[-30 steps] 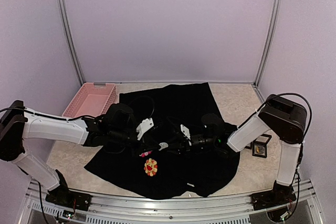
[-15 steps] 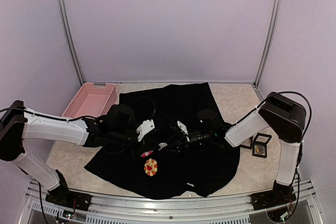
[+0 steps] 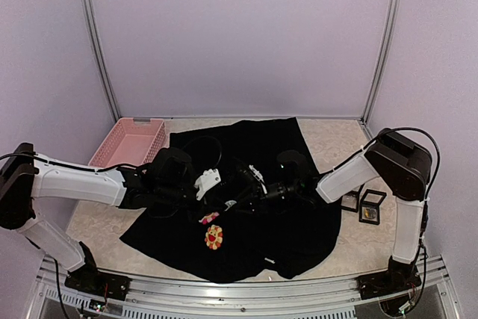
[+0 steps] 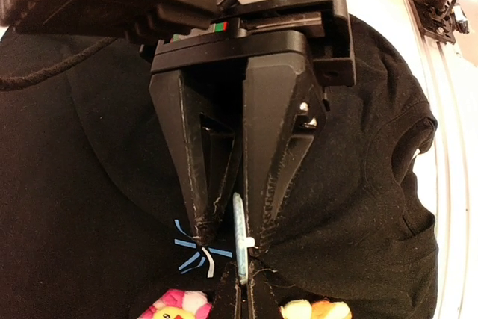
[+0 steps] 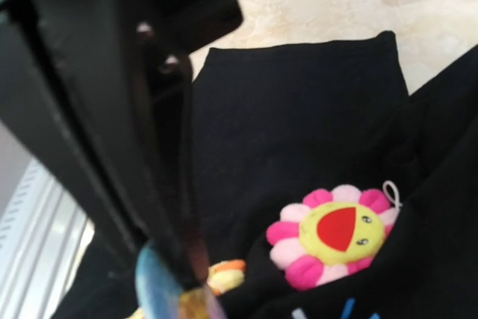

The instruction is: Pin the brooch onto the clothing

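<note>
The clothing, a black T-shirt point(image 3: 261, 147), lies spread on the table. My left gripper point(image 3: 221, 198) point(image 4: 228, 233) is shut on the brooch beside the blue starburst point(image 4: 196, 252). My right gripper point(image 3: 243, 192) point(image 5: 175, 282) is partly open at the brooch point(image 5: 153, 285). The brooch shows edge-on in the left wrist view point(image 4: 239, 238), its pale blue rim between my left fingers and its pin post pointing at a finger of my right gripper. The pink flower point(image 5: 336, 233) and the orange flower point(image 3: 213, 237) lie just below.
A pink basket point(image 3: 128, 142) stands at the back left, beside the shirt. Small dark frames point(image 3: 370, 207) lie on the table by the right arm. A white hem label point(image 3: 270, 263) marks the shirt's near edge. The metal rail runs along the front.
My right gripper has turned a little beside my left gripper. The left arm has barely moved.
</note>
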`<state>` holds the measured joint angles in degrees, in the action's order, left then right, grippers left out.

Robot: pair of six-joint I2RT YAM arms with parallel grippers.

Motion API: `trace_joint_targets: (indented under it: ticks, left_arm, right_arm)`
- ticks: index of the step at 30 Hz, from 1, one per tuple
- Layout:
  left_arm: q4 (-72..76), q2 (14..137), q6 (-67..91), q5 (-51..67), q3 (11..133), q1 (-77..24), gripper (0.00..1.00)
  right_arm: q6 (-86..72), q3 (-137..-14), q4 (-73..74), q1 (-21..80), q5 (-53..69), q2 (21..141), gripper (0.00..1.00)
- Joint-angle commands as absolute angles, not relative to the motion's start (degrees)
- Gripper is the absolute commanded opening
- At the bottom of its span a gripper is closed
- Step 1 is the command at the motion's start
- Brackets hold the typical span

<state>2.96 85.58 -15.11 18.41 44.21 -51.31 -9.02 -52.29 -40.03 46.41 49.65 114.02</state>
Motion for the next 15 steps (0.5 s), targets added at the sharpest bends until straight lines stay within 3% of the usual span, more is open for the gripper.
trace_joint_targets:
  ticks: [1,15]
  left_arm:
    - [2.0,85.8,-16.4,24.7,45.4,-54.3,0.00]
    - [0.7,86.1,-17.1,23.5,45.1,-55.0,0.00]
  right_arm:
    - [-14.2,-56.8,-41.1,44.0,45.4,115.5,0.24]
    - [-20.5,-57.0,-41.3,42.0,45.7,114.0,0.22]
